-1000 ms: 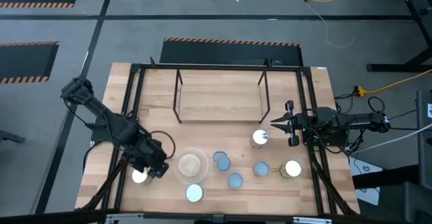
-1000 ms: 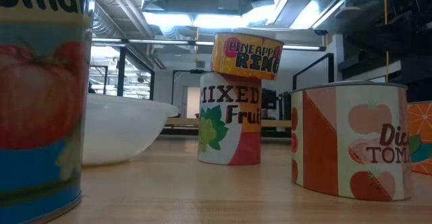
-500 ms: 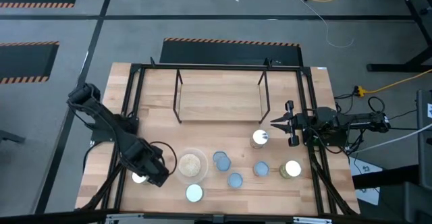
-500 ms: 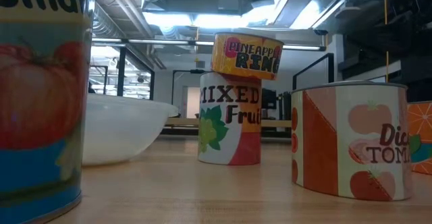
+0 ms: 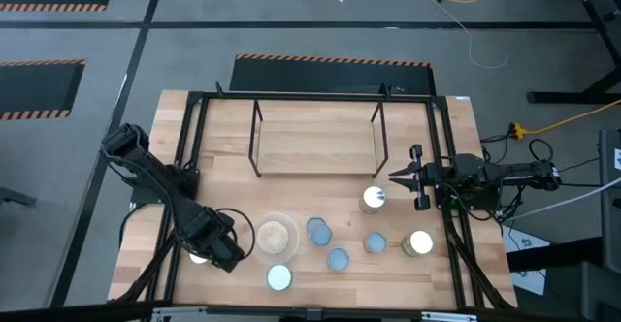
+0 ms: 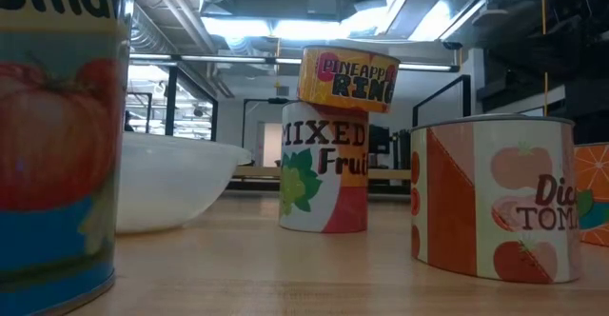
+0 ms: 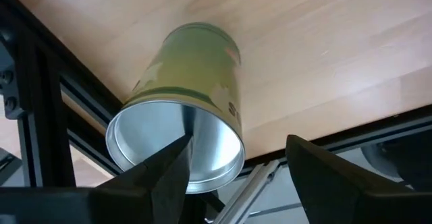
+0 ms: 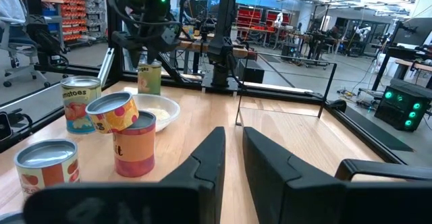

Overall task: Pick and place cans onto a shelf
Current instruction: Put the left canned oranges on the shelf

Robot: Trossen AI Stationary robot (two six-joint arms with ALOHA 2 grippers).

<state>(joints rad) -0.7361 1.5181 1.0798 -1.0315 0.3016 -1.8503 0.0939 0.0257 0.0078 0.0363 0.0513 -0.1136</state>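
A green-labelled can (image 7: 185,109) with a shiny top (image 5: 198,256) stands on the table near its near left corner. My left gripper (image 7: 236,163) is open right above it; one finger shows in front of the can's top and the other beside the can. I cannot tell whether it touches. My right gripper (image 5: 394,177) is slightly open and waits at the table's right side. Beside the bowl a pineapple can (image 6: 348,78) rests tilted on top of a mixed-fruit can (image 6: 324,168). The shelf (image 5: 315,138) stands at the far middle with nothing on it.
Several more cans stand along the near side: bluish tops (image 5: 317,230), (image 5: 337,258), (image 5: 375,242), and shiny tops (image 5: 279,277), (image 5: 419,242). A clear bowl (image 5: 275,235) sits just right of my left gripper. The black frame (image 5: 184,167) rings the table.
My left gripper has gone toward the table's near edge, over the green-labelled can, which it now mostly covers in the high view. The can and the other things have kept still.
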